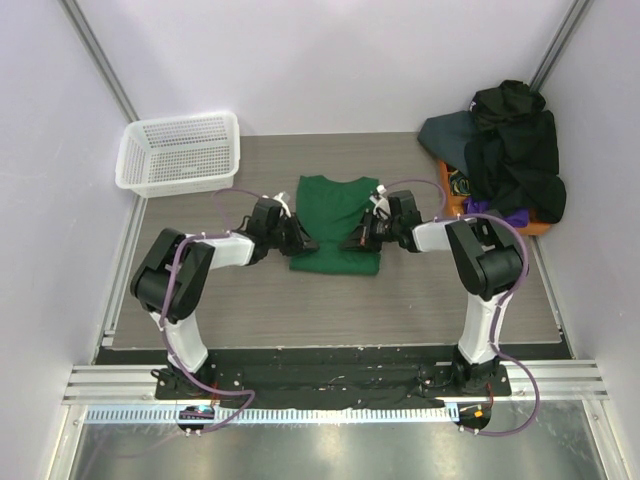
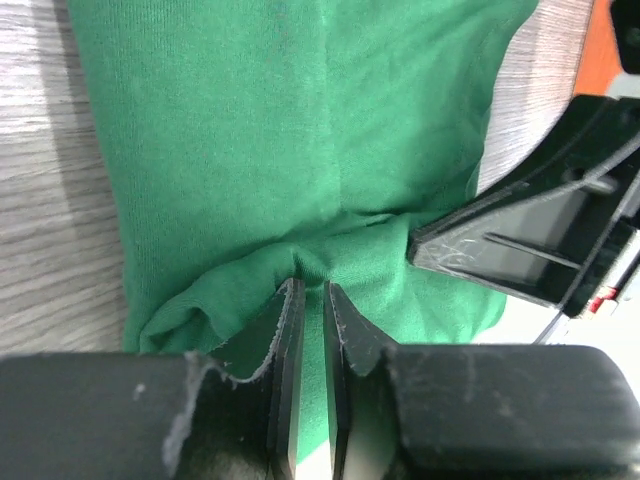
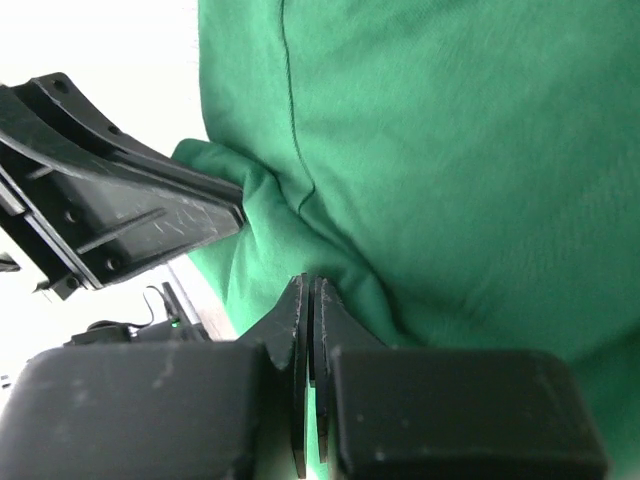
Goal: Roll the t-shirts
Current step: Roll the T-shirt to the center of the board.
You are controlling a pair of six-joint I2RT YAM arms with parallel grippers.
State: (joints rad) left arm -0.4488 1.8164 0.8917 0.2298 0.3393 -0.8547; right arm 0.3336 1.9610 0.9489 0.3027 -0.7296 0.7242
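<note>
A dark green t-shirt [image 1: 337,212] lies as a nearly square panel at the middle of the table, collar end far. Its near end is straight. My left gripper [image 1: 303,243] is at the near left edge of the panel, shut on a fold of the cloth [image 2: 300,130]; its jaws [image 2: 312,292] stand almost together with green cloth between them. My right gripper [image 1: 360,240] is at the near right edge, shut on the cloth [image 3: 450,150]; its tips [image 3: 307,285] pinch a thin fold. Each wrist view shows the other gripper across the shirt, the right one [image 2: 530,250] and the left one [image 3: 110,220].
A white mesh basket [image 1: 180,150] stands at the far left. An orange tray [image 1: 540,228] at the far right holds a pile of dark clothes [image 1: 510,150]. Walls close in on both sides of the wooden table top [image 1: 250,310].
</note>
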